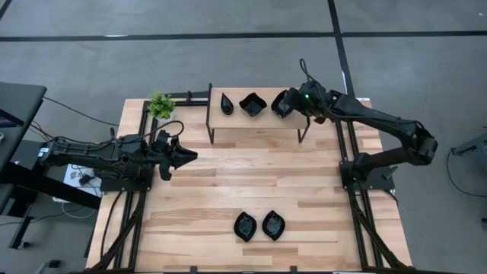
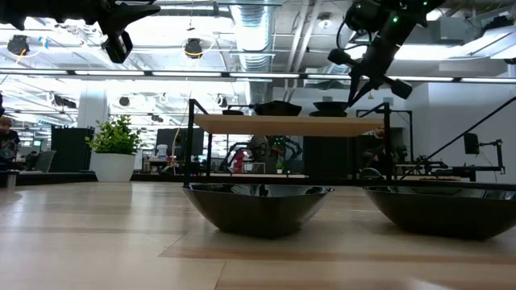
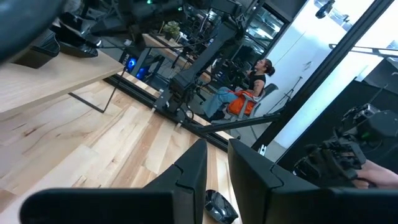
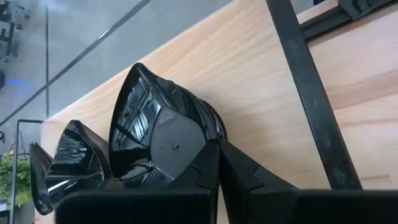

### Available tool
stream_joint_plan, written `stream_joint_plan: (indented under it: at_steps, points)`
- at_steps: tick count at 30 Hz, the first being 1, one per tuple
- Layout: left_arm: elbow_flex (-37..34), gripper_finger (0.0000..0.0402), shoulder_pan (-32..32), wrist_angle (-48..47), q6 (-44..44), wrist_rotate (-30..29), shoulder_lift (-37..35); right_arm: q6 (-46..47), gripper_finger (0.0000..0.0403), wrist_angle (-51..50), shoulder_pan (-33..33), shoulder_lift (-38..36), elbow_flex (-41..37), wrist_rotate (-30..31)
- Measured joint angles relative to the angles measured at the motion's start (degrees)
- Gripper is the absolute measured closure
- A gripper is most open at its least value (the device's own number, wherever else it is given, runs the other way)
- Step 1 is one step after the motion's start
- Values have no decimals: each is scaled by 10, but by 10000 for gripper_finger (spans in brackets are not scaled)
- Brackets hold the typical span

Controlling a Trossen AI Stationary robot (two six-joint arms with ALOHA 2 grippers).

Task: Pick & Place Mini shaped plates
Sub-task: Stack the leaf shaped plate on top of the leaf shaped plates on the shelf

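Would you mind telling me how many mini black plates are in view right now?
5: a teardrop plate, a wavy square plate and a third plate on the raised shelf; two leaf-shaped plates on the table's near edge.

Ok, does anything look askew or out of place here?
Only one thing: the plate in the right gripper at the shelf's right end is tipped up on edge. The other plates sit flat.
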Motion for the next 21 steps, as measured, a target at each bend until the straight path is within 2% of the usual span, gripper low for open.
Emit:
stream_joint_plan:
  at_steps: [13, 21]
  points:
    - [0, 335, 0, 2, 19, 0, 0, 16, 403, -5, -3, 3, 0, -12]
    - [0, 335, 0, 4, 19, 0, 0, 15, 396, 5, -6, 39, 0, -30]
